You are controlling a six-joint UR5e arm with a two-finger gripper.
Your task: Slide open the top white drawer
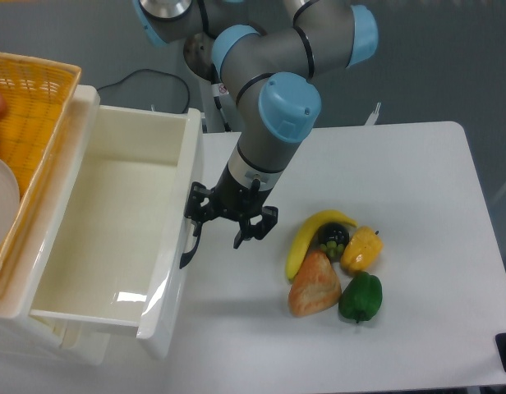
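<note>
Top white drawer (pixel 113 238) stands pulled well out from its cabinet at the left of the table (pixel 417 205), interior exposed and bare; its flat front runs roughly from 12 to 6 o'clock along the table's left part. Black arched handle (pixel 187 246) sits on the front face, pointing toward 3 o'clock.

Gripper (pixel 220 230) hangs from the arm just off the drawer front, at the handle's upper end. Jaws spread: one finger lies close against the handle near its top, the other stands clear at about 3 o'clock from it, over bare table. Nothing pinched between them. Whether the near finger touches the handle cannot be told.

At 3 to 4 o'clock from the gripper, well apart: banana (pixel 306 238), yellow pepper (pixel 361 249), green pepper (pixel 361 297), bread (pixel 315 285), clustered together. Orange woven basket (pixel 31 107) rests atop the cabinet at the drawer's 9 o'clock.
</note>
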